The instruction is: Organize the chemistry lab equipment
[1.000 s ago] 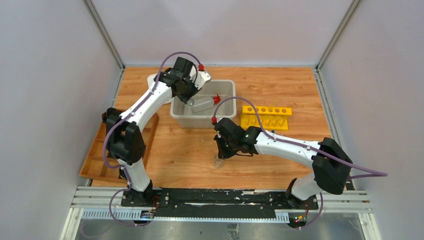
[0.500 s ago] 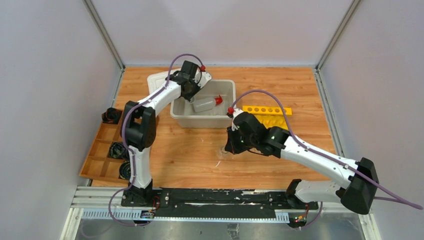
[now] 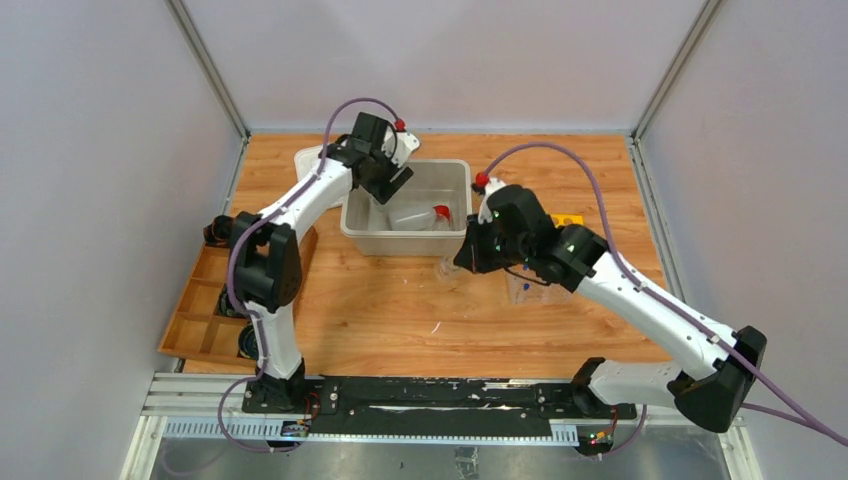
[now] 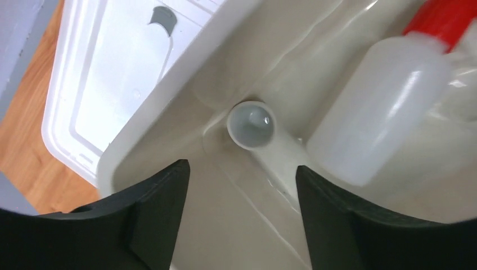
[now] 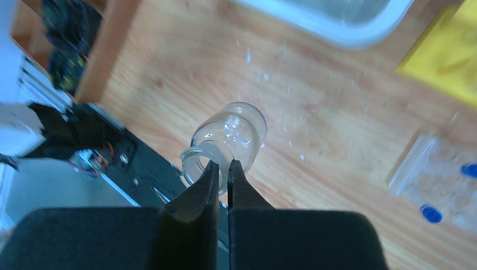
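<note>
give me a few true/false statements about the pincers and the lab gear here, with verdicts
1. The right pincer grips a clear glass beaker by its rim. True.
2. The left pincer is shut on the tiny white cup. False: it is open above the cup, which sits in the grey bin.
3. The squeeze bottle lies on its side in the bin. True.
4. The blue-capped tubes are in the bin. False: they lie in a clear packet on the table.

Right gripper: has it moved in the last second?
Yes. The right gripper, shut on the glass beaker, has moved away from the near edge to the grey bin's front right corner.
</note>
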You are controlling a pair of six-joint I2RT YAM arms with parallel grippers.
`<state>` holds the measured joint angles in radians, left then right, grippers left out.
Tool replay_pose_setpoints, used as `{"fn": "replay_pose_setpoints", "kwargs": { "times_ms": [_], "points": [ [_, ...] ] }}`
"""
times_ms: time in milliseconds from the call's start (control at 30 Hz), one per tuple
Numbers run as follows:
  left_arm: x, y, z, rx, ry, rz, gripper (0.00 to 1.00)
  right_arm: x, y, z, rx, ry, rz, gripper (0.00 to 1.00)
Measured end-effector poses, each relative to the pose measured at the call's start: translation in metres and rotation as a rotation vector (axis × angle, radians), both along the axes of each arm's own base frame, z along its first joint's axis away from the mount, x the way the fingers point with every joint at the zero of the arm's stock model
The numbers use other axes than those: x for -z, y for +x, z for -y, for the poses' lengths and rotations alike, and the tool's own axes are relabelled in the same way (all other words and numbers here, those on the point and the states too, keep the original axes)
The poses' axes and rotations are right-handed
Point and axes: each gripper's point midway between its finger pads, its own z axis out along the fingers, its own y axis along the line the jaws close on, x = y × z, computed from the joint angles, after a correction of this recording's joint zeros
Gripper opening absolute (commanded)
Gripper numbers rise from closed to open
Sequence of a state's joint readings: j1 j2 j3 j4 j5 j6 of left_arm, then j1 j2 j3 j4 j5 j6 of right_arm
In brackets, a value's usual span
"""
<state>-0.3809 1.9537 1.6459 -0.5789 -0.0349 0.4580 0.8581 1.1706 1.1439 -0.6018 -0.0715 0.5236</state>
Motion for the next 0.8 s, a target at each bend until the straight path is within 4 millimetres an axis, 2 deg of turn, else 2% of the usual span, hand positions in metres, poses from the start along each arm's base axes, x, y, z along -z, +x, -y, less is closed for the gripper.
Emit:
{"fn": "replay_pose_setpoints", "kwargs": {
  "times_ms": [100, 167, 200, 267, 367, 467, 533, 600, 667, 800],
  "points": [
    [-0.040, -0.010, 0.000, 0.001, -0.074, 0.026, 0.97, -0.041, 0.024, -0.002, 0.033, 0.060, 0.059, 0.00],
    [-0.074, -0.014, -0.004, -0.009, -0.129, 0.066, 1.00, -0.068, 0.041, -0.007, 0.048, 0.095, 0.102, 0.00],
    [-0.097, -0.015, -0.008, -0.018, -0.163, 0.100, 1.00, -0.078, 0.049, -0.010, 0.052, 0.108, 0.119, 0.00],
    [-0.141, -0.021, -0.021, -0.041, -0.217, 0.176, 1.00, -0.092, 0.065, -0.018, 0.054, 0.121, 0.139, 0.00],
    [-0.189, -0.035, -0.048, -0.089, -0.268, 0.270, 1.00, -0.096, 0.090, -0.037, 0.050, 0.117, 0.140, 0.00],
    [-0.216, -0.046, -0.080, -0.152, -0.293, 0.329, 1.00, -0.078, 0.118, -0.061, 0.042, 0.087, 0.104, 0.00],
    [-0.219, -0.048, -0.102, -0.197, -0.294, 0.339, 1.00, -0.056, 0.134, -0.077, 0.037, 0.057, 0.068, 0.00],
    [-0.208, -0.047, -0.124, -0.237, -0.280, 0.322, 1.00, -0.031, 0.149, -0.092, 0.028, 0.028, 0.025, 0.00],
    [-0.186, -0.047, -0.142, -0.263, -0.247, 0.278, 1.00, -0.004, 0.160, -0.107, 0.019, 0.003, -0.022, 0.00],
    [-0.133, -0.054, -0.158, -0.259, -0.200, 0.153, 1.00, 0.042, 0.171, -0.125, 0.005, -0.032, -0.115, 0.00]
  ]
}}
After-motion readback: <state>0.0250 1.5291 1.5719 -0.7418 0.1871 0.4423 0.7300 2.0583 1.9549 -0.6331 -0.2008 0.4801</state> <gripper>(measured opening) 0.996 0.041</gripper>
